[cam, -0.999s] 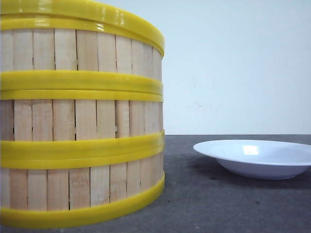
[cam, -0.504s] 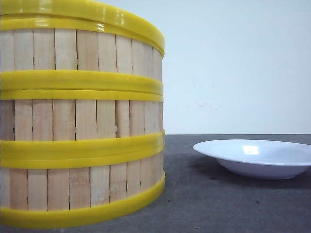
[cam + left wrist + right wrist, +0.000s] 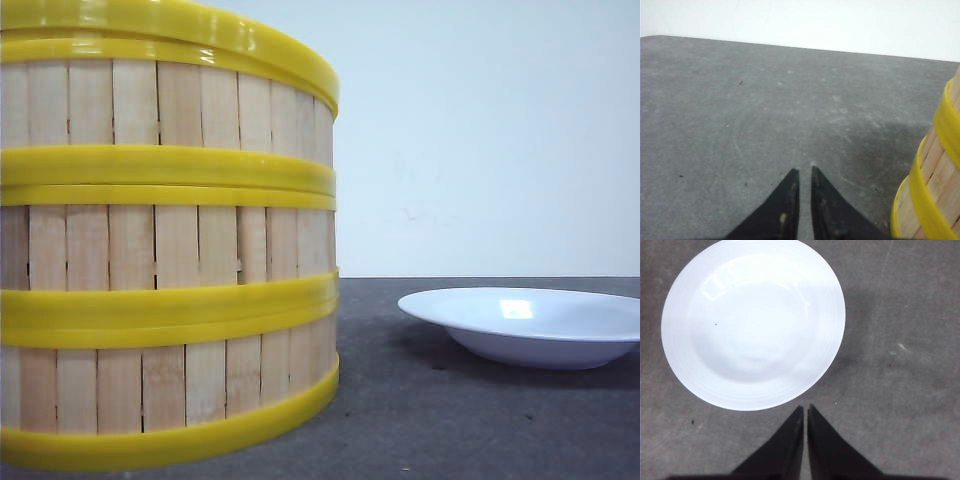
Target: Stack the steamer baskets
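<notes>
The worktop [image 3: 480,430] is a dark grey, slightly speckled surface with faint scuffs and small flecks, and behind it stands a plain pale wall [image 3: 480,130] with nothing on it. In the front view the steamer baskets [image 3: 165,250] fill the left side — three tiers of light-wood slats, one on top of another, with yellow rims meeting at each joint and the lowest rim resting on the worktop. A further yellow band sits on the very top, cut off by the frame, so what it belongs to cannot be told. To the right, apart from the stack, a white plate [image 3: 530,325] lies flat on the worktop and casts a soft shadow toward the baskets.

Neither arm shows in the front view; only the wrist cameras give them. The left wrist view shows the left hand [image 3: 802,172] with its two black fingers drawn almost together, a thin gap between the tips and nothing in it, above bare worktop, with the edge of the stack close by. The right wrist view looks straight down into the plate's round, shallow bowl — the right hand [image 3: 804,410] is likewise nearly closed and empty, its tips just beside the plate's rim.
</notes>
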Available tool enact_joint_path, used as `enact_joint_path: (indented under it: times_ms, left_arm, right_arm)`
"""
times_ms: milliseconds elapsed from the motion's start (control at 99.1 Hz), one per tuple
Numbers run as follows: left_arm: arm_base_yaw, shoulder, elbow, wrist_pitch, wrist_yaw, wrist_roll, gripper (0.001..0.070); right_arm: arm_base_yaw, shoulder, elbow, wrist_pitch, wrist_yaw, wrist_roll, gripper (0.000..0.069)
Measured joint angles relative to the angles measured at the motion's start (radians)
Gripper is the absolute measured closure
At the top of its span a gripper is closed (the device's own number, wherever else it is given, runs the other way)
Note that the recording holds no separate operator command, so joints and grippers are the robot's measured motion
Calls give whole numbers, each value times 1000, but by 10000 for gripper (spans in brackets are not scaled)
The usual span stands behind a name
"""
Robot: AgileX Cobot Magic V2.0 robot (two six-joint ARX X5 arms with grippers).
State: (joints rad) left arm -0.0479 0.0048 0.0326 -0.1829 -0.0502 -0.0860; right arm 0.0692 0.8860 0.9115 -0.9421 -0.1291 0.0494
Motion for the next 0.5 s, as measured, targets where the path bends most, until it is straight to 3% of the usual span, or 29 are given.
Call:
enact_joint_path:
  times_ms: [131, 383, 504]
  left_arm:
    - [0, 0, 0, 0, 0, 0, 695]
    - [0, 0, 0, 0, 0, 0, 695]
    - [0, 0, 0, 0, 0, 0, 695]
  right_arm:
    - [-4, -111, -124, 202, 26, -9, 682]
    - [-5, -467, -570, 819, 25, -20, 682]
    - [-5, -642, -755, 925, 30, -23, 682]
